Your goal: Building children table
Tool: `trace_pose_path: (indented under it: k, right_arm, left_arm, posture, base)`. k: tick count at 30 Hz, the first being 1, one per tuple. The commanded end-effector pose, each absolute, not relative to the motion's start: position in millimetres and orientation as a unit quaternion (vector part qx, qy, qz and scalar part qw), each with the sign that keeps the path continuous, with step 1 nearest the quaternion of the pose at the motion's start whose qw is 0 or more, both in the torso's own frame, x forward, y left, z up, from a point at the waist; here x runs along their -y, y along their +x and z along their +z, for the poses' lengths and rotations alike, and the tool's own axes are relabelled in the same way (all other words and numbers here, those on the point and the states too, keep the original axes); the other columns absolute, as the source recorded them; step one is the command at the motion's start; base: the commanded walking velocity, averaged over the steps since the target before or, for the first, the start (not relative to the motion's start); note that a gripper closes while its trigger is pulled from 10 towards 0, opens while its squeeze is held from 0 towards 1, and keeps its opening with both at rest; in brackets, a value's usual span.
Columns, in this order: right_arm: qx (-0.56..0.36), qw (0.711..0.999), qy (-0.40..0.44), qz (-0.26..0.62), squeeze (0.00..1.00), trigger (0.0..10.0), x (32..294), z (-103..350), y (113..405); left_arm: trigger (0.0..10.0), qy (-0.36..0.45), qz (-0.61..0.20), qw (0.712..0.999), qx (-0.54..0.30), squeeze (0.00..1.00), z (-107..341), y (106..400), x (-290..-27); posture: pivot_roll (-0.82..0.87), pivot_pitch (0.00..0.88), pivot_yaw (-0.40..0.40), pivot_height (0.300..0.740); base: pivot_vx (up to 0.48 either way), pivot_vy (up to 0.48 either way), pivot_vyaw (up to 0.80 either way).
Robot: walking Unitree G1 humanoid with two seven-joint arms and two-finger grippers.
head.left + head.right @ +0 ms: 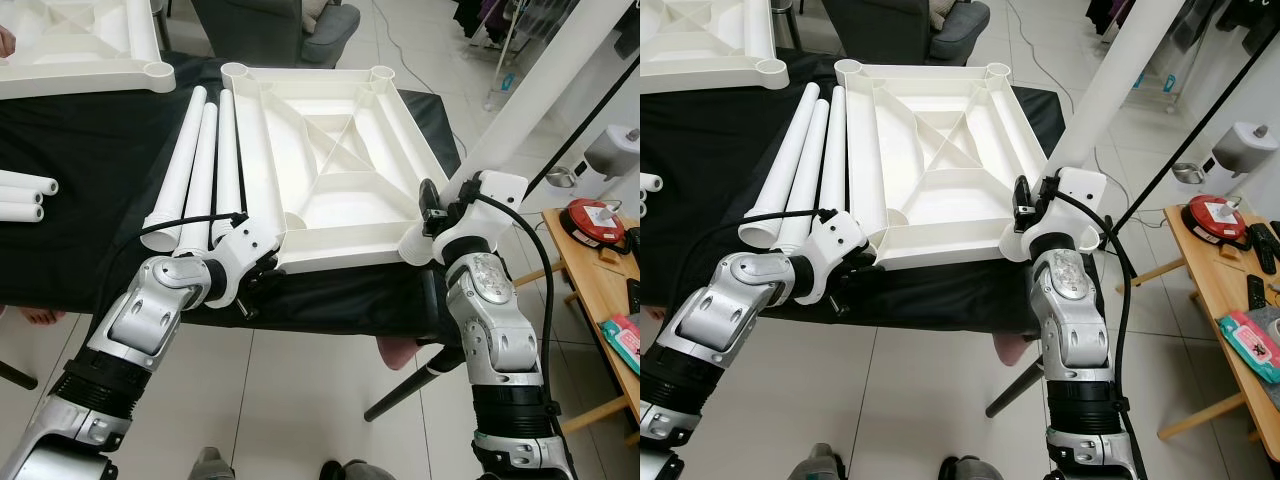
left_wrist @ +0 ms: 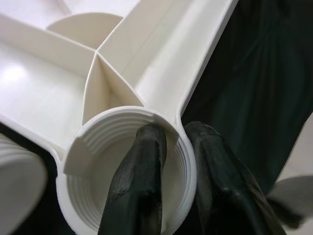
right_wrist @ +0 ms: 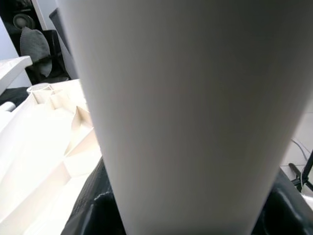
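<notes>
White plastic makes up most of the scene: an upturned tabletop (image 1: pixel 330 160) lies on a black cloth (image 1: pixel 90 200) with its ribbed underside facing up and a round socket at each corner. Three loose legs (image 1: pixel 195 165) lie side by side on the cloth just left of it, running from near to far. Far left sits a second tabletop (image 1: pixel 80 45), and the ends of more tubes (image 1: pixel 25 195) show at the left edge.

At the near left corner, the left gripper (image 2: pixel 171 181) pinches the threaded socket (image 2: pixel 127 171): one black finger sits inside the ring, the other outside against its wall, so the fingers are narrow and clamped on the rim.

At the near right corner, the right gripper (image 1: pixel 1035 215) holds a fourth leg (image 1: pixel 1115 85). That leg is held in the air beside the near right socket (image 1: pixel 1015 243), not in it, and leans to the far right, out past the top of the head views. In the right wrist view the leg (image 3: pixel 190 112) runs close along the camera and hides most of the fingers, whose dark tips show on either side of it.

Right of the table stands a wooden bench (image 1: pixel 600 280) carrying a red device (image 1: pixel 595 220) and a teal packet (image 1: pixel 625 340). The floor (image 1: pixel 300 400) is pale tile.
</notes>
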State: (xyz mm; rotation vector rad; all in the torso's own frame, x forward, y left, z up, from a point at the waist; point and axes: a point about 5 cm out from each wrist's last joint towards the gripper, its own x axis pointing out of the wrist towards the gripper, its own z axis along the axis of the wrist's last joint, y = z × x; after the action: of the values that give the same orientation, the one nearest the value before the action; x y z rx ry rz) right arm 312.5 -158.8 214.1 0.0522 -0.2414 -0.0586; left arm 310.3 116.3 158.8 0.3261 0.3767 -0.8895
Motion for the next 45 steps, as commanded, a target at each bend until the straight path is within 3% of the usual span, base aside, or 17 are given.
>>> trace_pose_path:
  k: [1, 2, 4, 7, 13, 19, 24, 31, 40, 42, 43, 45]
  right_arm:
    - [0.123, 0.991, 0.026, -0.037, 0.00, 10.0, 163.1, 213.7, 311.0]
    - [0.123, 0.991, 0.026, -0.037, 0.00, 10.0, 163.1, 213.7, 311.0]
    - [0.122, 0.991, 0.026, -0.040, 0.00, 10.0, 163.8, 213.1, 309.8]
    - [0.122, 0.991, 0.026, -0.040, 0.00, 10.0, 164.0, 213.1, 309.3]
    - [0.122, 0.991, 0.027, -0.040, 0.00, 10.0, 164.2, 213.0, 309.0]
    - [0.122, 0.991, 0.027, -0.039, 0.00, 10.0, 163.7, 213.1, 309.4]
    - [0.122, 0.992, 0.029, -0.033, 0.00, 10.0, 159.9, 213.4, 311.2]
    - [0.121, 0.992, 0.030, -0.034, 0.00, 10.0, 159.8, 212.7, 311.1]
    - [0.125, 0.991, 0.025, -0.040, 0.00, 10.0, 164.1, 215.4, 314.3]
    - [0.125, 0.991, 0.025, -0.040, 0.00, 10.0, 164.1, 215.4, 314.3]
    - [0.127, 0.991, 0.023, -0.042, 0.00, 10.0, 165.9, 215.9, 314.5]
    - [0.127, 0.991, 0.022, -0.043, 0.00, 10.0, 166.5, 216.1, 314.5]
  left_arm:
    - [0.0, 0.063, -0.405, 0.881, -0.238, 0.00, 137.2, 305.1, -116.4]
    - [0.0, 0.063, -0.405, 0.881, -0.238, 0.00, 137.2, 305.1, -116.4]
    - [0.0, -0.033, -0.324, 0.912, -0.250, 0.00, 141.5, 313.5, -117.9]
    - [0.0, -0.061, -0.288, 0.922, -0.251, 0.00, 142.6, 316.7, -119.2]
    - [0.0, -0.067, -0.235, 0.941, -0.233, 0.00, 150.8, 321.5, -120.4]
    - [0.0, -0.056, -0.234, 0.944, -0.224, 0.00, 154.7, 321.1, -117.3]
    - [0.0, -0.061, -0.238, 0.938, -0.245, 0.00, 153.7, 306.7, -74.2]
    - [0.0, -0.093, -0.190, 0.946, -0.245, 0.00, 156.7, 313.7, -51.9]
    - [0.0, -0.128, -0.212, 0.942, -0.229, 0.00, 183.9, 316.4, -8.4]
    - [0.0, -0.128, -0.212, 0.942, -0.229, 0.00, 183.9, 316.4, -8.4]
    - [4.2, -0.071, -0.254, 0.943, -0.204, 0.00, 189.2, 309.0, 4.6]
    - [4.2, -0.041, -0.271, 0.943, -0.190, 0.00, 190.2, 305.3, 9.3]
  posture:
    - [0.19, 0.121, -0.088, 0.740]
    - [0.19, 0.121, -0.088, 0.740]
    - [0.19, 0.129, -0.083, 0.740]
    - [0.19, 0.129, -0.083, 0.740]
    - [0.19, 0.133, -0.088, 0.740]
    - [0.19, 0.133, -0.088, 0.740]
    - [0.20, 0.136, -0.085, 0.740]
    - [0.20, 0.136, -0.087, 0.740]
    - [0.19, 0.134, -0.089, 0.740]
    - [0.19, 0.134, -0.089, 0.740]
    - [0.19, 0.132, -0.084, 0.740]
    - [0.19, 0.132, -0.084, 0.740]
  base:
    - [0.000, 0.000, 0.00]
    - [0.000, 0.000, 0.00]
    - [0.000, 0.000, 0.00]
    - [0.000, 0.000, 0.00]
    - [0.000, 0.000, 0.00]
    - [0.000, 0.000, 0.00]
    - [0.000, 0.000, 0.00]
    - [0.000, 0.000, 0.00]
    - [0.000, 0.000, 0.00]
    - [0.000, 0.000, 0.00]
    - [0.000, 0.000, 0.00]
    - [0.000, 0.000, 0.00]
